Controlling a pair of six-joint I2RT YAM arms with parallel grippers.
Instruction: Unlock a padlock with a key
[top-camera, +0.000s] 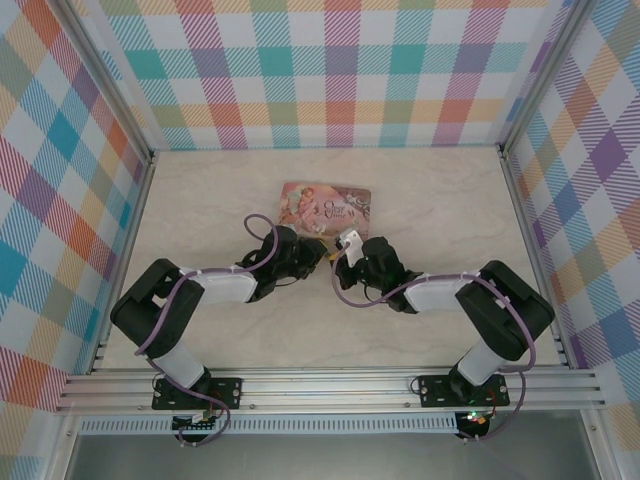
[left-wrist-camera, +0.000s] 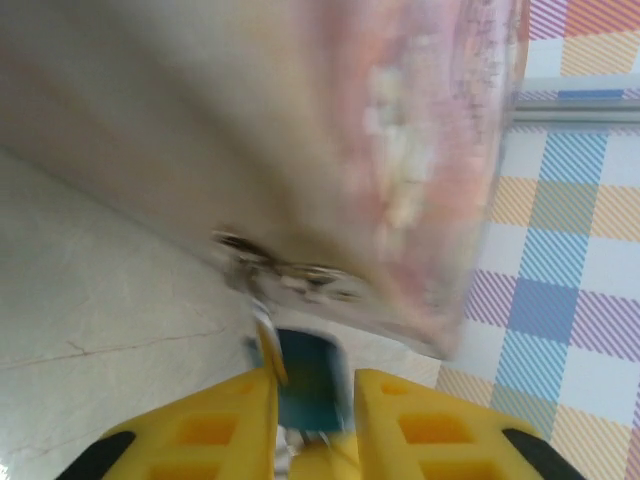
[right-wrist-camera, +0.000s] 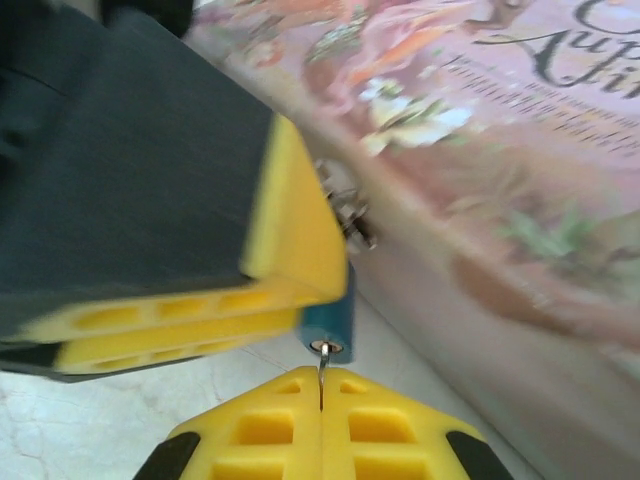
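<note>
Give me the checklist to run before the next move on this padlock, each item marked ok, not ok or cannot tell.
1. Right pincer shut on the key: ok.
2. Key meets the underside of the padlock: ok.
3. Key fully seated in the lock: cannot tell.
4. Padlock sits between the fingers of the left pincer: ok.
5. Left pincer grips it firmly: cannot tell, because the left wrist view is blurred.
6. Padlock hooked through the clasp on the tin: cannot tell.
</note>
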